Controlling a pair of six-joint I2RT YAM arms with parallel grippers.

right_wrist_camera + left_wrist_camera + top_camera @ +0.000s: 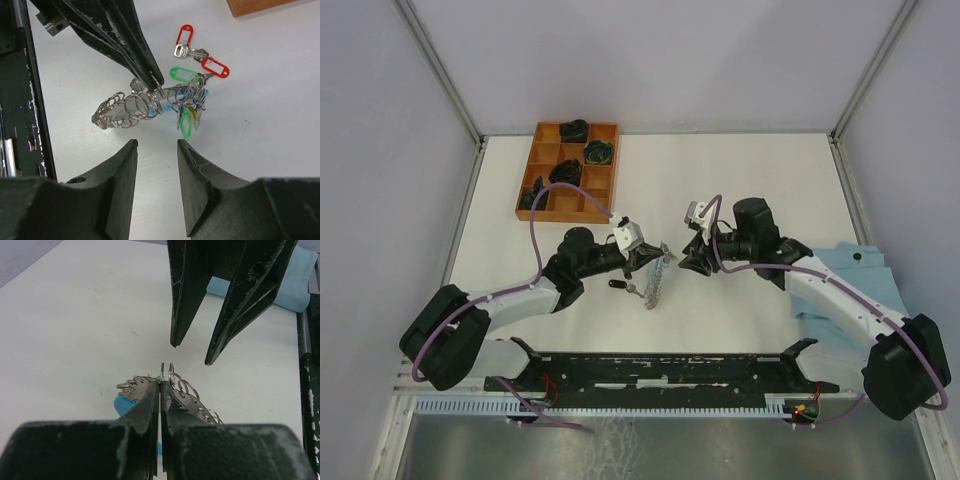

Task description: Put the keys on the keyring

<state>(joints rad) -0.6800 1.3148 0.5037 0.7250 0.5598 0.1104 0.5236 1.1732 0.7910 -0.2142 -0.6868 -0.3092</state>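
Silver coiled keyring (131, 107), plastic-tagged keys (186, 51)

Shiny metal keyring (134, 108); glossy plastic tags (184, 36); matt table (270, 125).

Left end effector (161, 385) clamped, right end effector (156, 145) spread.

Our right gripper (157, 150) fills the bottom of the view, its jaws apart with nothing between them, pointing at the keyring (125, 110). The left gripper (154, 86) reaches in from the upper left, its fingers pressed together on the top of the silver coils. Green tags (182, 75) bunch at the ring's right end. Two keys (192, 51) with red tags (185, 36) lie on the white table (260, 130) just beyond that bunch. We cannot tell whether they are threaded on. A wooden tray (255, 5) shows its corner at the top right.
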